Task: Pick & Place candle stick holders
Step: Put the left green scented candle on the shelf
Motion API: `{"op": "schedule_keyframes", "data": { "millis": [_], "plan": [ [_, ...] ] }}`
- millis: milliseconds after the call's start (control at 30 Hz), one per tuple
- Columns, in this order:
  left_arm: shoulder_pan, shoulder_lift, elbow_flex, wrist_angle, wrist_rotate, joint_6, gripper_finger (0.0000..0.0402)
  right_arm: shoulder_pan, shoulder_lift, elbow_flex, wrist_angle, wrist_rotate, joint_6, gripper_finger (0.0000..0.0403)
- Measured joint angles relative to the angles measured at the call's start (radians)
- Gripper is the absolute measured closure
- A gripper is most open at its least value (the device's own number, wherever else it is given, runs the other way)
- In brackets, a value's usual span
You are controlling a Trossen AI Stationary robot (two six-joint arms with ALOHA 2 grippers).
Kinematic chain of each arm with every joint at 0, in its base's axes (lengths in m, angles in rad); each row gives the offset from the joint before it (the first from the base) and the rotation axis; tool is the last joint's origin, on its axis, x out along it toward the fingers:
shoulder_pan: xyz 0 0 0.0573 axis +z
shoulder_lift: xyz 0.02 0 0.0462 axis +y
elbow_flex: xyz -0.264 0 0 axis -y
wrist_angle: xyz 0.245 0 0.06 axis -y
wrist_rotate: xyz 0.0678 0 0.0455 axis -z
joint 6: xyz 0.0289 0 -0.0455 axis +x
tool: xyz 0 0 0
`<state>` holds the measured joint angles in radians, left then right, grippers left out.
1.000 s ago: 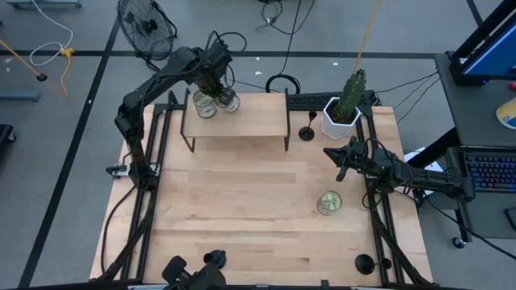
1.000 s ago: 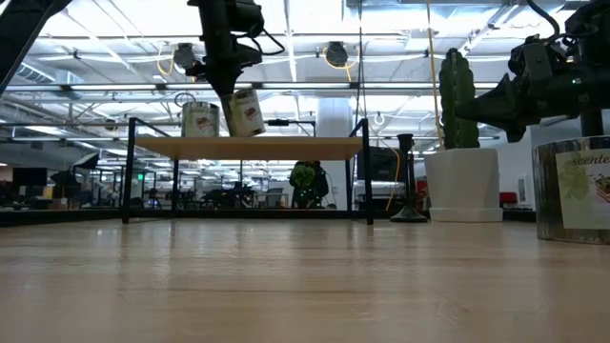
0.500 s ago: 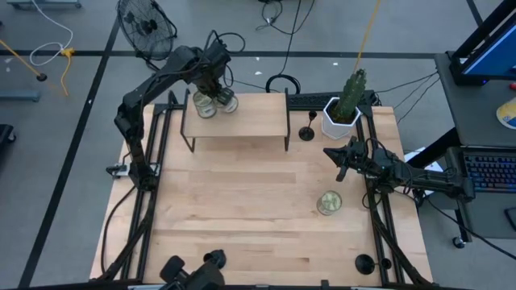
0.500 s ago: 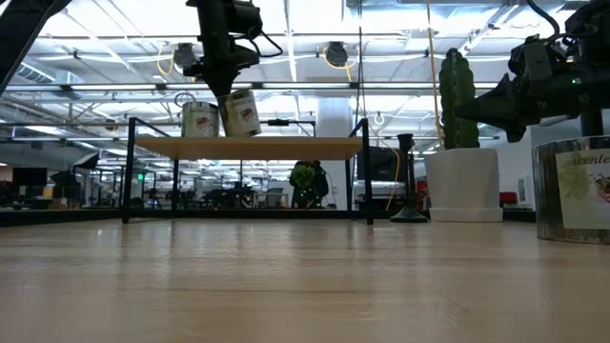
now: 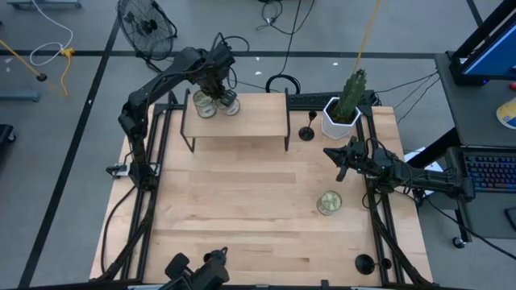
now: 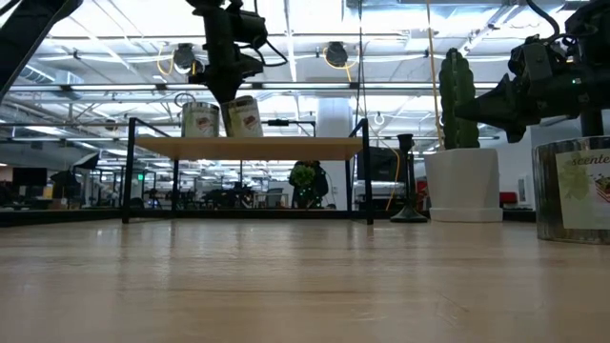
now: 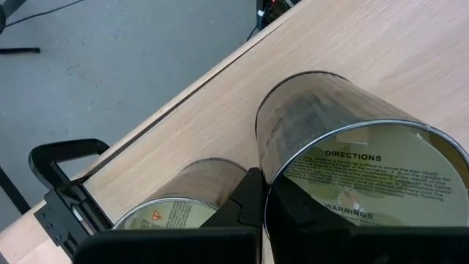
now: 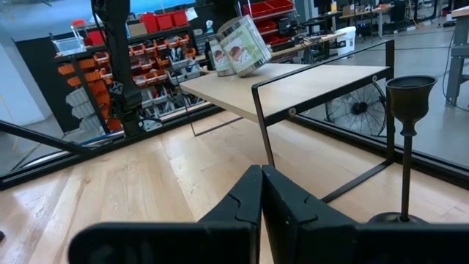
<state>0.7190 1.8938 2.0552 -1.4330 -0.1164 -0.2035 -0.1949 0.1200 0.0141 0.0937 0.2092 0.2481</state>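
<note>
Table: wooden top (image 5: pixel 242 201), wide bare stretch across the middle from where I watch.
Candlestick (image 5: pixel 307 131): upright at 1 o'clock, between shelf (image 5: pixel 266 121) and cactus pot (image 5: pixel 339 119).
Second candlestick (image 5: pixel 364 263): at the 5 o'clock edge.
Left gripper (image 5: pixel 219 90): fingers together, over shelf's 11 o'clock end, at two candle jars (image 6: pixel 221 118).
Right gripper (image 5: pixel 339 163): pinched together, empty, at 3 o'clock, near third jar (image 5: pixel 329 202).

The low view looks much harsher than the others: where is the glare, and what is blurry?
Low view: bright ceiling lights backlight the scene, so the cactus and candlestick read as dark shapes, and the near tabletop is soft. High view: even light, faint shadows. Left wrist view: the jar label is slightly blurred.
</note>
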Motion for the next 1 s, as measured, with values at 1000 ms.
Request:
{"op": "schedule_keyframes", "data": {
  "millis": [1000],
  "plan": [
    [0.027, 0.003, 0.0, 0.04, 0.014, 0.0, 0.0378, 0.0, 0.0, 0.0, 0.0, 0.0, -0.003, 0.0399]
  ]
}}
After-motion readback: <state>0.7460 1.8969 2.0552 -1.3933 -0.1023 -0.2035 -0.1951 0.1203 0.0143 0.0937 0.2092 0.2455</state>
